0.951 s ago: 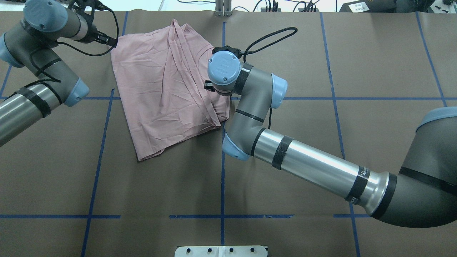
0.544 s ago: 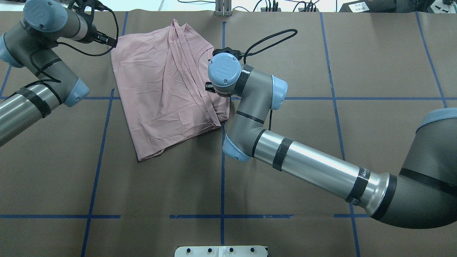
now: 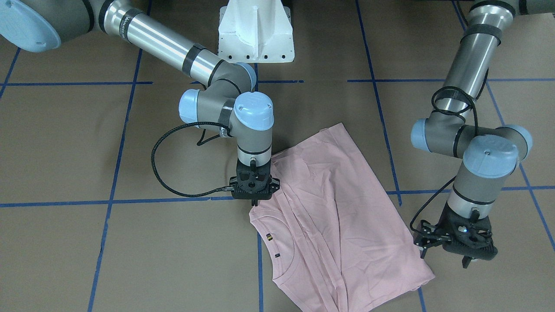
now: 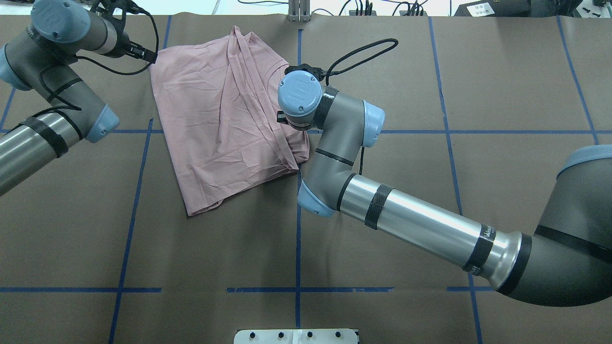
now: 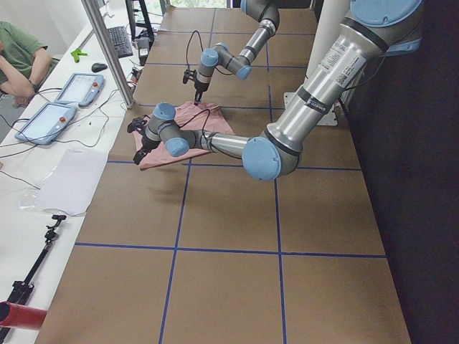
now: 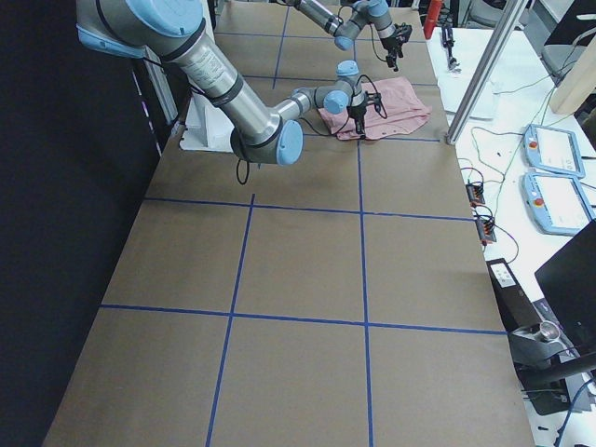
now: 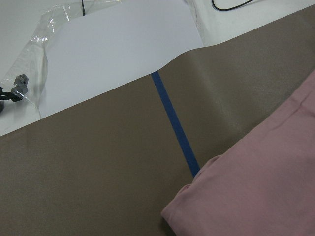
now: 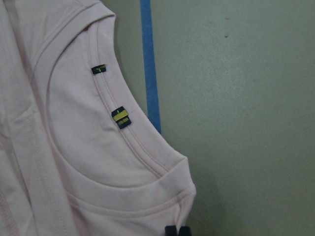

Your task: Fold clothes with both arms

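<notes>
The pale pink T-shirt [image 4: 224, 124] lies part folded on the brown table, plain side up, with a lengthwise fold down its middle. Its round collar [image 8: 118, 142] carries two small labels. My right gripper [image 3: 256, 202] stands upright at the shirt's shoulder edge beside the collar. In the right wrist view its tips [image 8: 177, 230] are together on that edge. My left gripper [image 3: 444, 256] hangs open and empty just off the shirt's far corner [image 3: 427, 275]. That corner also shows in the left wrist view [image 7: 197, 206], with no fingers in frame.
Blue tape lines [image 4: 298, 229] grid the brown table cover. The white pedestal base [image 3: 256, 34] is at the robot's edge. Past the far edge lie a white sheet in plastic [image 7: 118, 54], cables and two teach pendants [image 5: 43, 122]. An operator [image 5: 18, 57] sits there.
The shirt has slid a little to the right. The right wrist shifted slightly. The left arm has not moved.
</notes>
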Available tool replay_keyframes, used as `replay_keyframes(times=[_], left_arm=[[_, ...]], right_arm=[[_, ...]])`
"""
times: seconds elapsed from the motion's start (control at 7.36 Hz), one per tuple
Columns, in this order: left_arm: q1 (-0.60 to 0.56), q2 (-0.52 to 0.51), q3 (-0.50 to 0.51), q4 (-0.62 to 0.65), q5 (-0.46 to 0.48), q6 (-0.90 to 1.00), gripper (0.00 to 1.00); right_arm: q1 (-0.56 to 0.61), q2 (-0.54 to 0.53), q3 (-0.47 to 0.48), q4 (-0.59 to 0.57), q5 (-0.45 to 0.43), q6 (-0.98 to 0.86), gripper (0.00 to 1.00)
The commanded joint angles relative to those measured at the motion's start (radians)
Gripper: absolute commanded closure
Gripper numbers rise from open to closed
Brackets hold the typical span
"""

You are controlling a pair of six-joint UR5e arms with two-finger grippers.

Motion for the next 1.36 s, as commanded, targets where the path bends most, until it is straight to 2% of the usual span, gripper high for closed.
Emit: replay_keyframes(times=[0.0, 0.14, 0.27, 0.41, 0.54, 0.82, 0.95, 1.22], left_arm=[[0.001, 0.002, -0.021, -0.001, 0.000, -0.014, 0.00], [0.003, 0.008, -0.026, -0.001, 0.000, -0.012, 0.00], [0.003, 0.008, -0.026, -0.001, 0.000, -0.012, 0.00], [0.003, 0.006, -0.026, -0.001, 0.000, -0.014, 0.00], [0.004, 0.006, -0.026, -0.001, 0.000, -0.012, 0.00], [0.006, 0.006, -0.034, -0.001, 0.000, -0.014, 0.00], [0.006, 0.006, -0.035, -0.001, 0.000, -0.015, 0.00], [0.008, 0.017, -0.053, -0.001, 0.000, -0.021, 0.00]], right_arm=[[0.001, -0.136, 0.207, -0.058, -0.001, 0.000, 1.00], [-0.013, -0.269, 0.368, -0.061, -0.020, 0.006, 1.00], [-0.076, -0.400, 0.535, -0.063, -0.078, 0.015, 1.00], [-0.129, -0.495, 0.661, -0.078, -0.114, 0.022, 1.00], [-0.169, -0.569, 0.729, -0.089, -0.152, 0.032, 1.00], [-0.196, -0.603, 0.748, -0.089, -0.174, 0.034, 1.00], [-0.216, -0.599, 0.745, -0.089, -0.176, 0.031, 0.01], [-0.211, -0.582, 0.757, -0.095, -0.168, 0.003, 0.00]])
